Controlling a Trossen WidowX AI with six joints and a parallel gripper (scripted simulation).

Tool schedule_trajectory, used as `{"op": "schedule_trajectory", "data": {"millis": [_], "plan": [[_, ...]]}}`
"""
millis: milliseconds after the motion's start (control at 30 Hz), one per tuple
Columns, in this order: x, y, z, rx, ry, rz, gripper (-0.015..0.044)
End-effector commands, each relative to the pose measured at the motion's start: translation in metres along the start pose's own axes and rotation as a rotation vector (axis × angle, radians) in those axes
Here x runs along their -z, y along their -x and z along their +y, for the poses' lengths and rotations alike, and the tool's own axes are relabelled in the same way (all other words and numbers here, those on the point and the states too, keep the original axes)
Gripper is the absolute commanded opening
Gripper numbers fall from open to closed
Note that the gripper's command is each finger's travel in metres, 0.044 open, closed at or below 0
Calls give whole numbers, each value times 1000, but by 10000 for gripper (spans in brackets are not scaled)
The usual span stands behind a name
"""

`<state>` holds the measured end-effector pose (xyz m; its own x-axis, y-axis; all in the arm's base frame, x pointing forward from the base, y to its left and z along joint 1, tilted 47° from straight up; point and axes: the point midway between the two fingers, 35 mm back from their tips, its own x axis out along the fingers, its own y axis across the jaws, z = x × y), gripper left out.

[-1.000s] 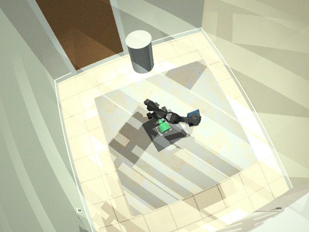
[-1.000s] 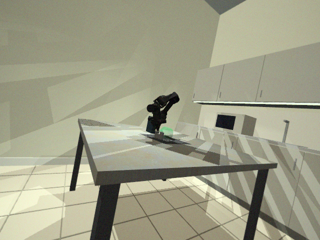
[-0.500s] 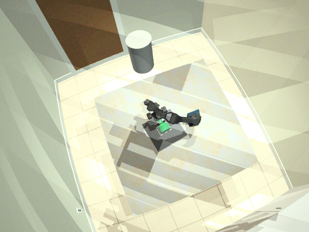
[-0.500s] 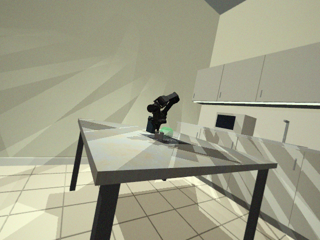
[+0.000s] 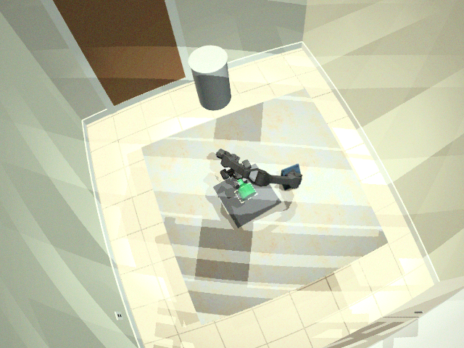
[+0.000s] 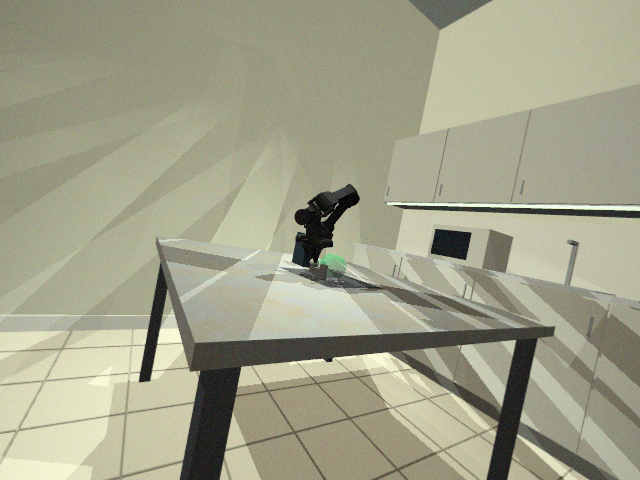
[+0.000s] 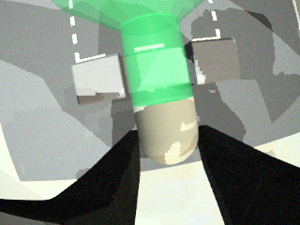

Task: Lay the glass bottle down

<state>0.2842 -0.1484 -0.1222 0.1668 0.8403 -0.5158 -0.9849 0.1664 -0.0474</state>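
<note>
Glass bottle [image 5: 246, 190] [image 6: 333, 263] [image 7: 157, 63] lies on its side, neck between the prongs of your grey rest [image 6: 318, 271] [image 7: 217, 61], body over the dashed outline [image 5: 242, 202] [image 7: 74, 35]. Your hand [image 5: 226, 173] [image 6: 314, 262] [image 7: 168, 135] grips its beige stopper end above the dark mat [image 5: 258, 209] on your worktop [image 5: 318, 209] [image 6: 248, 315].

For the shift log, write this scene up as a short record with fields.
bottle: green glass, on its side
stopper: beige, rounded, at the neck's end
gripper: shut on the stopper end
rest: grey, U-shaped, a prong on either side of the neck
outline: dashed white, around most of the body from above
neck seated: cannot tell
release: not yet done
</note>
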Motion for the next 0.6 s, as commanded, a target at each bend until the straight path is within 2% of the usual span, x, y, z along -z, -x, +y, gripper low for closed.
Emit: {"op": "schedule_trajectory", "data": {"millis": [0,567], "plan": [[-2,-3,0,-1,-3,-4,122],[-2,-6,0,5,9,11,122]]}}
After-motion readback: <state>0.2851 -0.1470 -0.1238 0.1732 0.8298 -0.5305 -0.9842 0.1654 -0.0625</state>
